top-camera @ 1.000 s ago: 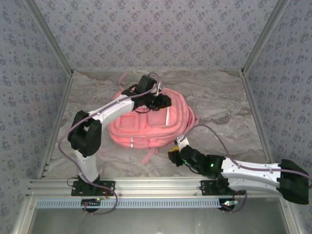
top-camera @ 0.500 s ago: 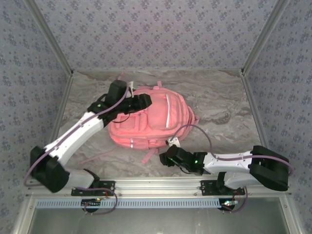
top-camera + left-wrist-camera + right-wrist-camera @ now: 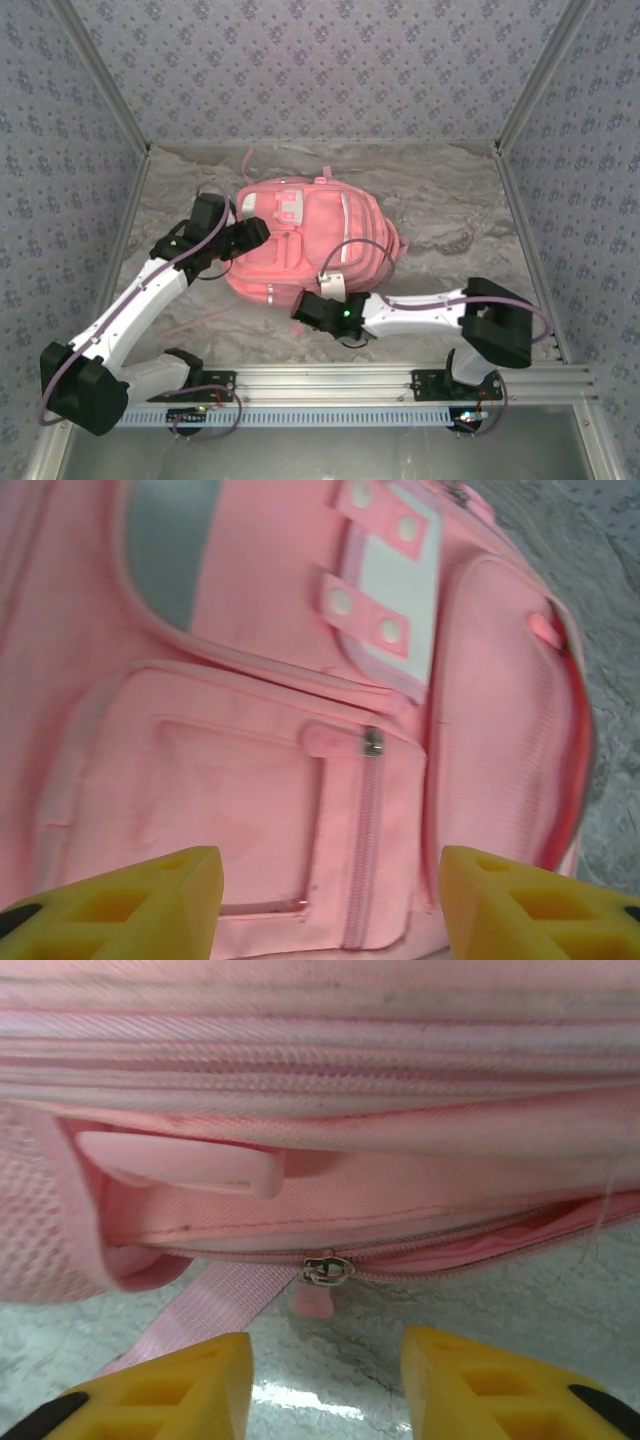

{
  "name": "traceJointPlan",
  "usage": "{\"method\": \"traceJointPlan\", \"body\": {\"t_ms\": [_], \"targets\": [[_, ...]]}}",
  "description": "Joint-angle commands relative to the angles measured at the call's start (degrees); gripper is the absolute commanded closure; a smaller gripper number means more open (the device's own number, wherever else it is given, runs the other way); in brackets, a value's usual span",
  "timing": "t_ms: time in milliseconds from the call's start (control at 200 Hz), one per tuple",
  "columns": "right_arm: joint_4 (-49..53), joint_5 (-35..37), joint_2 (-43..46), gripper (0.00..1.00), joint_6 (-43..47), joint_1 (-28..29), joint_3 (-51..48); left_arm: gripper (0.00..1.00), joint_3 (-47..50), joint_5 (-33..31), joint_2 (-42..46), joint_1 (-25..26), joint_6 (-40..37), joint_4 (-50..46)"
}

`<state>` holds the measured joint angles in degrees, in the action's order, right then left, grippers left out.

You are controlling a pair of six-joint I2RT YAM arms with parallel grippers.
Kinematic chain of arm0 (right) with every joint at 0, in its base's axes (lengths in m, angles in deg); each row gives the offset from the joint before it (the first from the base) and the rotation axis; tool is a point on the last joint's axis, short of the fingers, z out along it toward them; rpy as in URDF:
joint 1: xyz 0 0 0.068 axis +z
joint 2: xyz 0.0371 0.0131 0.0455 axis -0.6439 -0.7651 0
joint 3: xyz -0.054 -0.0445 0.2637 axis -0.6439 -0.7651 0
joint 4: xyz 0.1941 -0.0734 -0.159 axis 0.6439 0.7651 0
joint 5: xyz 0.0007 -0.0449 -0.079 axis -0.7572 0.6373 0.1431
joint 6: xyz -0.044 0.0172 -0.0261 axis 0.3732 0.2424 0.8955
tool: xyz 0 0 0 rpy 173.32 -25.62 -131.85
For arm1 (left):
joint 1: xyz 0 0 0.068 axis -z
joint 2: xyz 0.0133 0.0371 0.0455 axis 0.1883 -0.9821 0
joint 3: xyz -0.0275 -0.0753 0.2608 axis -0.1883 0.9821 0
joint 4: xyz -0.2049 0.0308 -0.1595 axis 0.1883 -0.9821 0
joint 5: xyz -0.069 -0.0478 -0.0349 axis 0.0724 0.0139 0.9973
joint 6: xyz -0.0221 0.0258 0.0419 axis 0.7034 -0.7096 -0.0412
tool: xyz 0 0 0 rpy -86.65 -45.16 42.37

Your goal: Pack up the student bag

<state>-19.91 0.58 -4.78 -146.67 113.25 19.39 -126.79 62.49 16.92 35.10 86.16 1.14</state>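
Desk (image 3: 450, 200): marbled top; it carries one task thing.
Bag (image 3: 310, 235): lies flat, front up, about mid-desk and a little toward the left and far edges. It sits where it did a second ago.
Left arm: a second ago it reached over the bag's far end. You have drawn it back toward the left edge.
Left claw (image 3: 252, 231): now at the bag's left flank, jaws apart, nothing between them. The wrist view looks past its fingers (image 3: 150, 895) at the front pocket (image 3: 250, 800).
Right arm: it has swung from the near right corner leftward along the near edge.
Right claw (image 3: 325, 1360): now just off the bag's near side, low over the desk. Jaws are apart and empty, and it is not yet touching the zip.
Patch (image 3: 395, 590): white and uncovered now that the left arm has left.
Strap (image 3: 190, 1310): runs out from under the bag onto the desk.
Zip pull (image 3: 328, 1268): straight ahead of the right claw.
Meaning: you seem done on top, and the side zip is likely next. Close in squarely on the pull.
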Motion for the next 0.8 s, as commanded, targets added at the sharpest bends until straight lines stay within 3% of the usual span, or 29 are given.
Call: {"method": "traceJointPlan", "body": {"t_ms": [0, 105, 300, 799], "targets": [[8.7, 2.09, -4.34, 0.59, -5.08, 0.28, 5.21, 0.42, 1.28, 2.74, 1.48, -2.37, -1.68, 0.98], [13.47, 1.41, -8.19, 0.57, -7.27, 0.4, 9.16, 0.42, 2.6, 5.15, 1.43, -4.39, -1.23, 2.59], [12.17, 0.0, -11.82, 0.52, -9.89, -0.02, 10.26, 0.42, 3.68, 8.73, 1.43, -6.41, 0.18, 4.54], [6.87, 4.32, -14.66, 0.62, -7.2, -0.81, 10.36, 0.43, 5.15, 10.06, 1.17, -7.08, 1.03, 6.39]]}}
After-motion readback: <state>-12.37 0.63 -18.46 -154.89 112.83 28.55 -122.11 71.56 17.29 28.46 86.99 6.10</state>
